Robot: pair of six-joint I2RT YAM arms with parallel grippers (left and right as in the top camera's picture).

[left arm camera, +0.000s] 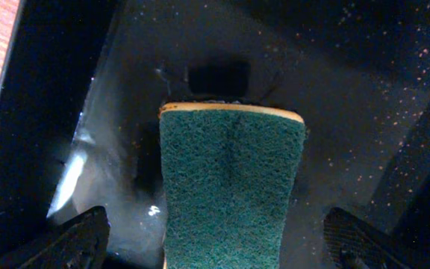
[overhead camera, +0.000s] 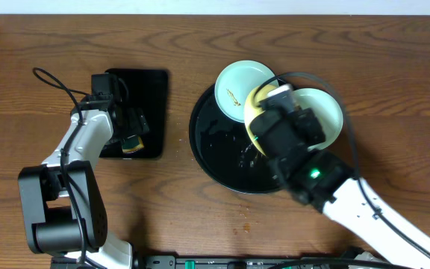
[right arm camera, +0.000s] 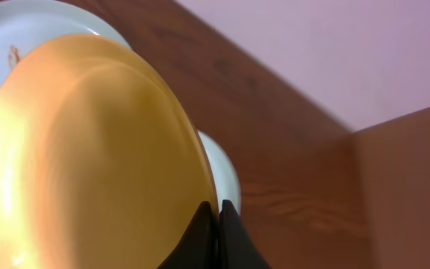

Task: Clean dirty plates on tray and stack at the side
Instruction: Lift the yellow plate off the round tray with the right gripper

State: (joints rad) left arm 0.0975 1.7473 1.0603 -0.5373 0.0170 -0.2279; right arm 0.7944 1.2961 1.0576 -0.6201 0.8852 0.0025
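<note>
My right gripper (right arm camera: 216, 217) is shut on the rim of the pale yellow plate (right arm camera: 88, 157) and holds it tilted on edge over the round black tray (overhead camera: 215, 153). The yellow plate also shows in the overhead view (overhead camera: 255, 104). A mint-blue plate (overhead camera: 242, 88) with a brown smear lies on the tray's far edge. A second mint-blue plate (overhead camera: 321, 112) lies at the tray's right edge, partly hidden by my right arm. My left gripper (left arm camera: 215, 243) is open, one finger on each side of a green-topped sponge (left arm camera: 230, 187).
The sponge lies in a smaller rectangular black tray (overhead camera: 154, 90) at the left. Small crumbs (overhead camera: 245, 224) lie on the wooden table in front of the round tray. A cable (overhead camera: 54, 82) loops beside the left arm.
</note>
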